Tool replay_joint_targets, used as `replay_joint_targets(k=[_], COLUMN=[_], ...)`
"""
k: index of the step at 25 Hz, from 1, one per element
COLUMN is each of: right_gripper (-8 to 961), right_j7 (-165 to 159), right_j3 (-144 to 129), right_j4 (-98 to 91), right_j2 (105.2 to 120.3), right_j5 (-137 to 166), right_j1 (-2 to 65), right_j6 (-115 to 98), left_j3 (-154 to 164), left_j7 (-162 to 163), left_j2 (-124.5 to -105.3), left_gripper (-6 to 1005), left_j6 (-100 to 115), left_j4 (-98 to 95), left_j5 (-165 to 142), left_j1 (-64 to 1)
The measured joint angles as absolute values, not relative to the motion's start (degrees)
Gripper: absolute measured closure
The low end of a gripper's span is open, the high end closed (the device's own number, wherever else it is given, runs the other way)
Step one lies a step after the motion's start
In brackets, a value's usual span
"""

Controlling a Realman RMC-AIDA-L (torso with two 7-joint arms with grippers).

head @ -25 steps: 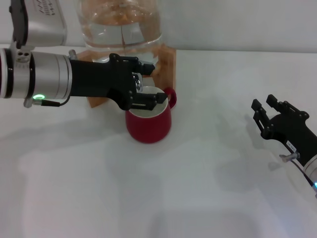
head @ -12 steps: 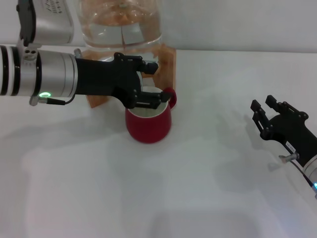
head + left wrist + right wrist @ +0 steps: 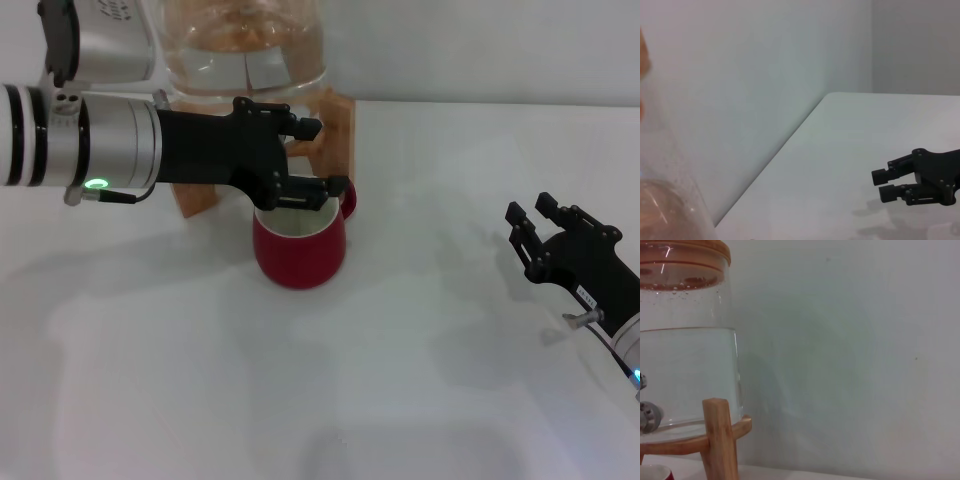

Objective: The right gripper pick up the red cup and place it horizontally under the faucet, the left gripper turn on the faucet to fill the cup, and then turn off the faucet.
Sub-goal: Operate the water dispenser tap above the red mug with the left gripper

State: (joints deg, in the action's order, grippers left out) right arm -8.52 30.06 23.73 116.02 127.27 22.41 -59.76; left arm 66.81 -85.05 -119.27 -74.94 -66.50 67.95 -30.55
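Note:
The red cup stands upright on the white table, just in front of the glass water jar. My left gripper reaches in from the left and hovers over the cup's rim, fingers apart. It covers the faucet in the head view. A chrome bit of the faucet shows in the right wrist view, with the cup's rim below it. My right gripper is open and empty low over the table, far to the right of the cup. It also shows in the left wrist view.
The jar sits on a wooden stand at the back of the table, against a pale wall. The jar holds water and has a wooden lid.
My left gripper has moved a little to the right over the cup, now hiding the faucet. The cup and the right gripper have not moved.

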Motion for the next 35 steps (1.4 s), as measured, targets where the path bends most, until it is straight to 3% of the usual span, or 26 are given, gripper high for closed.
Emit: replay_joint_targets(k=[35], right_gripper=[575], right_j7=[-9.14], right_j3=[29.81], right_j4=[23.73], right_j2=[115.92], right_j5=[127.26], right_j1=[22.41], right_j6=[-60.7], left_j3=[70.48], left_j7=[-85.87], left_j2=[-119.33], left_gripper=[243], left_j6=[-67.81], left_j4=[-66.44], left_j5=[68.19], left_j1=[-30.85])
